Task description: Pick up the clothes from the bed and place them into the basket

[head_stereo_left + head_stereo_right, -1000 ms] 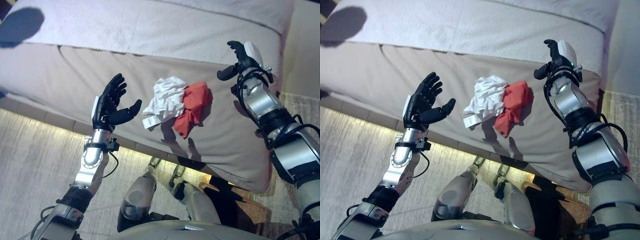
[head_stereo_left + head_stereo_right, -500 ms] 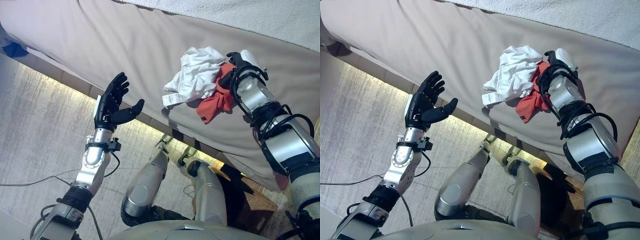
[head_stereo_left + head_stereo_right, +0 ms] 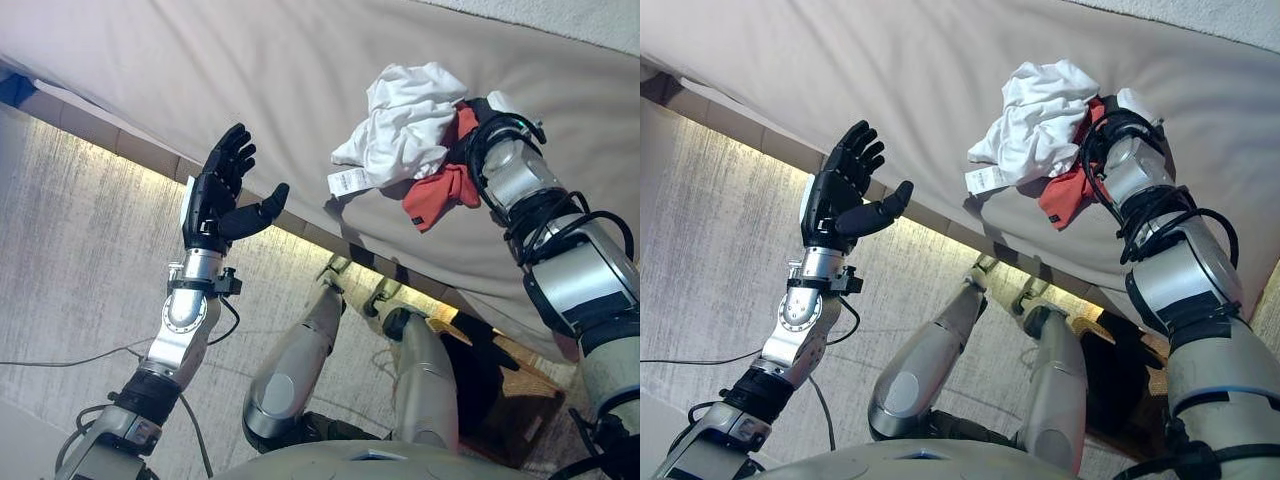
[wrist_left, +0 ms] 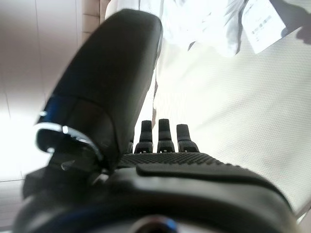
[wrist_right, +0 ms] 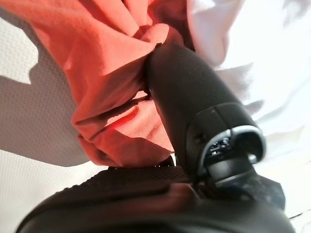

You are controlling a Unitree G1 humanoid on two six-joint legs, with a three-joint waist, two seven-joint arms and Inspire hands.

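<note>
A crumpled white garment (image 3: 405, 120) and a red garment (image 3: 440, 195) lie together on the beige bed (image 3: 250, 70), close to its near edge. My right hand (image 3: 490, 125) is pushed into the red garment from the right. In the right wrist view its thumb (image 5: 194, 97) presses into the bunched red cloth (image 5: 107, 73), which hides the fingers, and the white cloth (image 5: 252, 39) lies just beyond. My left hand (image 3: 215, 200) is raised open over the bed's edge, left of the clothes and touching nothing. A brown woven basket (image 3: 525, 395) stands on the floor at the lower right, partly hidden.
The bed's near edge runs diagonally from upper left to lower right, with a lit strip under it. Grey carpet (image 3: 80, 270) covers the floor on the left. A blue object (image 3: 12, 88) shows at the far left edge.
The camera has shifted. My right hand came down from beyond the clothes onto the red garment and pushed into it, bunching the two garments together. The left hand has kept its open pose.
</note>
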